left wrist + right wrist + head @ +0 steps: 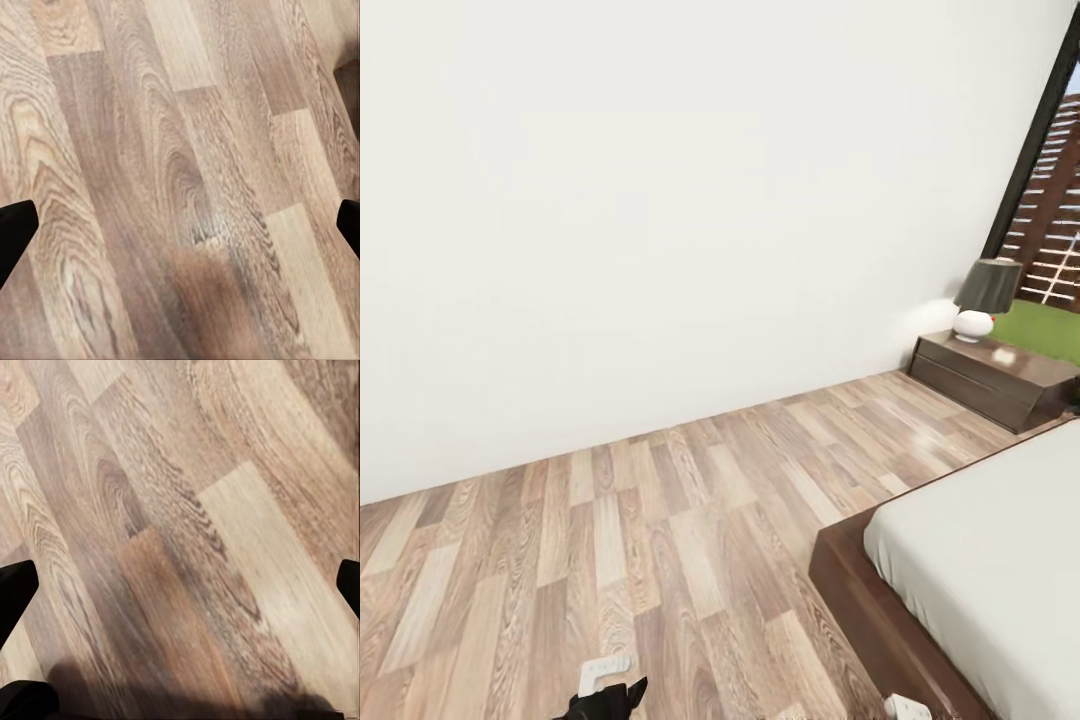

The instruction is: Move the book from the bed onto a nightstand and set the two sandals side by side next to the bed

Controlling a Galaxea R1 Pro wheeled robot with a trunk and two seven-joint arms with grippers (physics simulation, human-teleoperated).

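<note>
Book and sandals were the things wanted, yet neither lay where the cameras looked at this moment; what the head view gave instead was the near corner of the bed (980, 560), its pale mattress bare on the visible part and its dark platform frame jutting toward the plank floor (660, 520). Beyond it, against the white wall (660, 200) and beside the tall window (1050, 200), stood a nightstand (990, 380) with a dark-shaded lamp (985, 295) on its glossy top, leaving some free surface in front, which by my judgement made it a fit place for the book later. The robot seemed to be on its way along the bed's side rather than working: both arms were tucked low, a bit of the left arm (605, 700) just showing at the lower edge of the head view. The left gripper (180, 225) pointed down at bare planks with its fingers (15, 229) set wide apart and nothing between them; the right gripper (180, 585) hung likewise, spread wide and empty over the floor. Carrying them open and low probably suited travel, ready for a first pick once the book or sandals came into sight.
</note>
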